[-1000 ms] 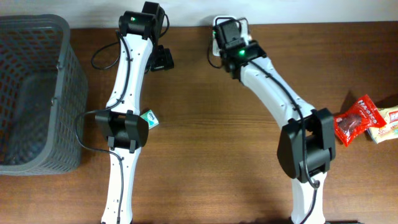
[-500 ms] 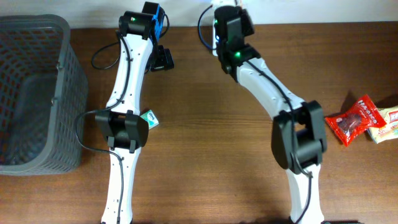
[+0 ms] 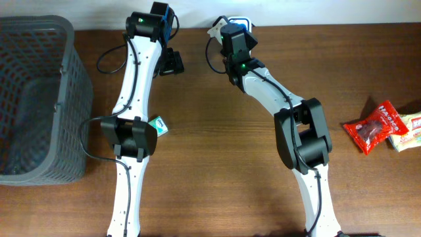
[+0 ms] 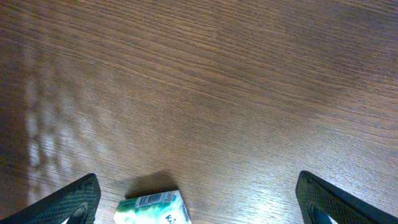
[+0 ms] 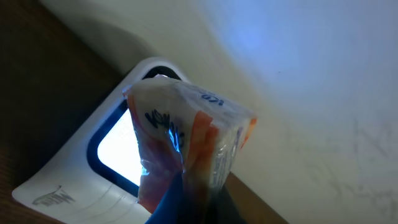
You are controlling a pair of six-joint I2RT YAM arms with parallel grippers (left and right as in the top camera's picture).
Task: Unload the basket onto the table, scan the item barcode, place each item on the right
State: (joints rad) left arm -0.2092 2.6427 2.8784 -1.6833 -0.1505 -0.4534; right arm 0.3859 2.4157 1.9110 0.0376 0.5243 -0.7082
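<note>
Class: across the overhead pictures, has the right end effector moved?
Yes. The right end effector moved left, away from the red snack packet, towards the table's far edge.

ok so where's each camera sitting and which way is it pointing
Overhead: fixed above the table, looking straight down; the left arm, right arm and a basket show.
Left wrist: on the left arm, facing down at the wood; the open left gripper frames a small carton.
Right wrist: on the right arm, facing the lit scanner; the right gripper pinches a packet.
Shared: the carton also shows in the overhead view beside the left arm; the scanner too, at the far edge.
</note>
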